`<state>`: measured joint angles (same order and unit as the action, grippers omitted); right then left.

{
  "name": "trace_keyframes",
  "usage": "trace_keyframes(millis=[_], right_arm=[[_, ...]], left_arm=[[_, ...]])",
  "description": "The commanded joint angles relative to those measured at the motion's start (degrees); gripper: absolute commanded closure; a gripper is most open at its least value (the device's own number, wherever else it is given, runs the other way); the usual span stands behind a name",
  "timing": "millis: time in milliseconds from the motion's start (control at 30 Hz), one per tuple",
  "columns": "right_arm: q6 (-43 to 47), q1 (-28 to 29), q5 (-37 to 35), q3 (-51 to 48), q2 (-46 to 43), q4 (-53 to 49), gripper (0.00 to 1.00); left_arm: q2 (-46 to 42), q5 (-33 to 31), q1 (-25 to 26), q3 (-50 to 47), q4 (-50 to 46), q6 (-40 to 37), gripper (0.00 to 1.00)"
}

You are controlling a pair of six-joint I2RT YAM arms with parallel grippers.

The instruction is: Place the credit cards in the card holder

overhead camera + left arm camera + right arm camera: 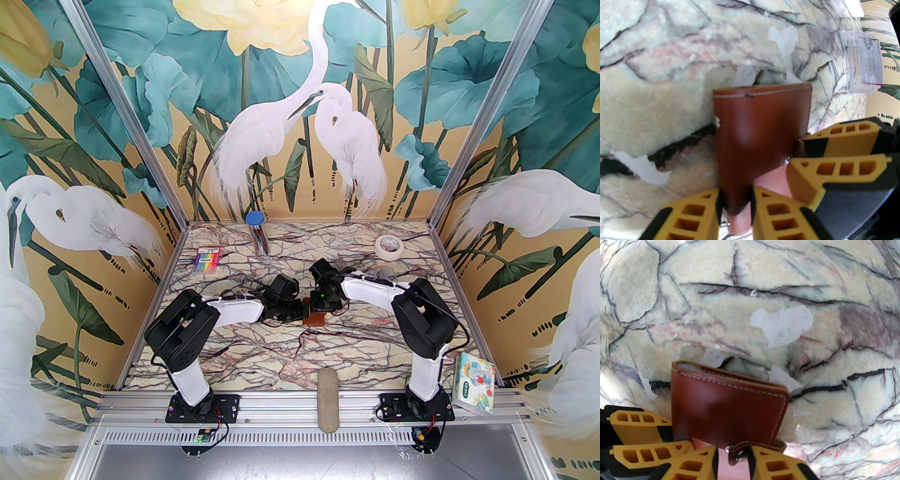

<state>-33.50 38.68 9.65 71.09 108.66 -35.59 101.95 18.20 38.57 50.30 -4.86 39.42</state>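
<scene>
Opening step: we clamp card holder [761, 121] in left gripper [736, 190]; right gripper [733, 449] straddles snap tab [740, 454], grip unclear. Next: unfold.

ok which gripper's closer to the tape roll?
Right. Both are at the wallet mid-table; the right gripper on its side facing the tape roll at the back right, the left gripper on the opposite side, farther off.

Shows a small reddish-brown leather card holder [315, 320] at the middle of the marble-patterned table [290, 361], left gripper [300, 311] and right gripper [323, 307] meeting over its far edge; near the far-left corner, a flat pack of rainbow-coloured pens [206, 261].
</scene>
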Motion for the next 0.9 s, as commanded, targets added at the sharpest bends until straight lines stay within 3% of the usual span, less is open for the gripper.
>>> trace_keyframes(millis=[0, 867], right_arm=[[-1.67, -0.16, 1.96, -2.14, 1.85, 4.6, 0.68], [-4.39, -3.24, 7.23, -8.33, -0.37, 11.43, 0.72]], left_arm=[[5.13, -0.96, 0.89, -1.44, -0.24, -0.46, 0.72], [5.67, -0.66, 0.84, -1.05, -0.5, -0.57, 0.72]])
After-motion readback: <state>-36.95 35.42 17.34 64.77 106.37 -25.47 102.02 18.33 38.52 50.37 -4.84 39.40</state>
